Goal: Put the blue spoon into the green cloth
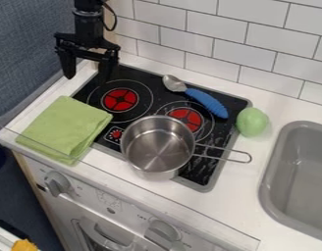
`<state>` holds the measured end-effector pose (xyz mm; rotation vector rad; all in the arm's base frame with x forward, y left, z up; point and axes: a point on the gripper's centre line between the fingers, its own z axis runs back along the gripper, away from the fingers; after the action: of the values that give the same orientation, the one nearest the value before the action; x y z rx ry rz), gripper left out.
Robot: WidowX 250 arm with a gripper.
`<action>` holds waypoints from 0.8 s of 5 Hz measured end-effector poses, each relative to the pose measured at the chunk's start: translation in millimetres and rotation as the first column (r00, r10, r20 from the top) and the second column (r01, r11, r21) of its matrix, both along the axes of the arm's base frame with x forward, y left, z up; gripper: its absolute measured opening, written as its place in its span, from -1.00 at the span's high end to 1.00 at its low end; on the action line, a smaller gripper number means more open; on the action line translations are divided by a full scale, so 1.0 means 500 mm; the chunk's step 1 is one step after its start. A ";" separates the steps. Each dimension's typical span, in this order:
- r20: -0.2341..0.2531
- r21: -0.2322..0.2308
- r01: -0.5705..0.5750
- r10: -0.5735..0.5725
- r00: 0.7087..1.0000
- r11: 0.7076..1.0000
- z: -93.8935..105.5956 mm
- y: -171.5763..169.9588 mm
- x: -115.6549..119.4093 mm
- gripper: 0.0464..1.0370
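Observation:
My gripper (87, 76) hangs open over the back left corner of the stove, with nothing between its fingers. The blue spoon (206, 102) lies across the back right of the black cooktop, its silver bowl toward the gripper and its blue handle toward the right edge. It is to the right of the gripper and apart from it. A folded green cloth (64, 128) lies flat at the left, partly on the white counter and partly over the cooktop's left edge, below the gripper in the view.
A metal pot (157, 148) stands at the front of the cooktop (139, 78), its handle pointing right. A green egg-shaped object (252, 121) sits beside the cooktop's right edge. The grey sink (271, 191) is at the right, and a tiled wall rises behind.

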<state>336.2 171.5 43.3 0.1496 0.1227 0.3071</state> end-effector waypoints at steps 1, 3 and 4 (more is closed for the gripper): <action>-0.039 -0.014 -0.012 0.012 0.999 1.000 -0.029 -0.006 -0.009 -0.93; 0.056 -0.017 -0.264 0.265 0.963 0.964 0.012 -0.109 0.015 -0.92; 0.072 0.024 -0.431 0.429 0.901 0.902 0.023 -0.136 0.017 -0.92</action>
<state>344.6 103.5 54.9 0.1507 0.0835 0.7579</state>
